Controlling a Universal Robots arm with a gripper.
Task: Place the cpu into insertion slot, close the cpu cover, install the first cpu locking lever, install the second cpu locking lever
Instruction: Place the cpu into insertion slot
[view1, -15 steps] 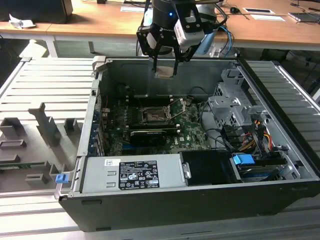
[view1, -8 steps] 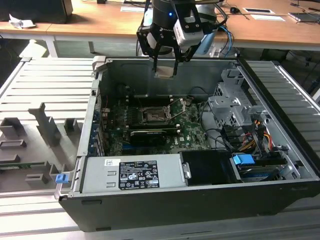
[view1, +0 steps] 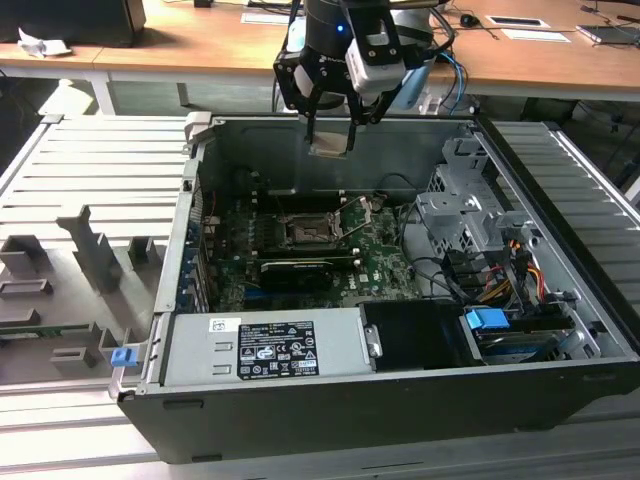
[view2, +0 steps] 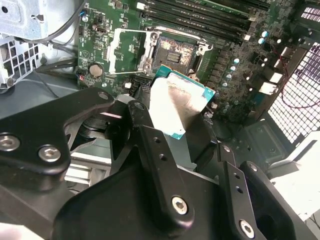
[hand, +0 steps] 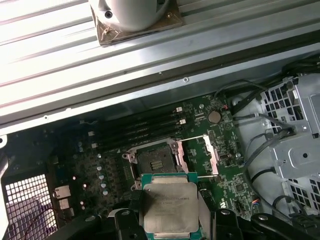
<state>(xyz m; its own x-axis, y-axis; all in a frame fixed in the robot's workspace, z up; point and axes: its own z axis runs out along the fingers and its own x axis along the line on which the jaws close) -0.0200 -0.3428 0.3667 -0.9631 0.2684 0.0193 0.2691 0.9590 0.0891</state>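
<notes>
1. On the exterior view's left, you have a grey slatted table (view1: 100, 170) carrying grey fixture blocks (view1: 90, 250). A blue clip (view1: 122, 355) sits just beside the near corner of the open computer case (view1: 350, 410).
2. Along the case's near wall, you see the power supply (view1: 265, 350) lying flat, its labelled face up.
3. Further in, toward the middle, the green motherboard (view1: 380, 265) lies on the case floor. The insertion slot (view1: 305, 232) on it is uncovered, and its dark centre shows in both wrist views (view2: 175, 50) (hand: 156, 160). A long black expansion card (view1: 295, 270) lies just in front of the slot, and the memory slots (hand: 135, 130) run along its far side.
4. Above the slot, your gripper (view1: 331, 132) hangs level with the top of the case's far wall. Its jaws are clamped on opposite edges of the cpu (view1: 330, 147). The chip is in the air, well apart from the slot and touching nothing but the fingers (view2: 150, 150). Both wrist views show its pale metal top, smeared, with a green border (view2: 175, 102) (hand: 170, 205).
5. Just beside the slot, toward the exterior view's right, the cpu cover (view1: 355, 215) is swung open. You can see its silvery frame and square window in both wrist views (view2: 125, 50) (hand: 202, 155).
6. On the exterior view's right, the grey drive cage (view1: 460, 210) stands inside the case, with coloured cables (view1: 510, 280) and a blue tab (view1: 487, 322) in front of it.
</notes>
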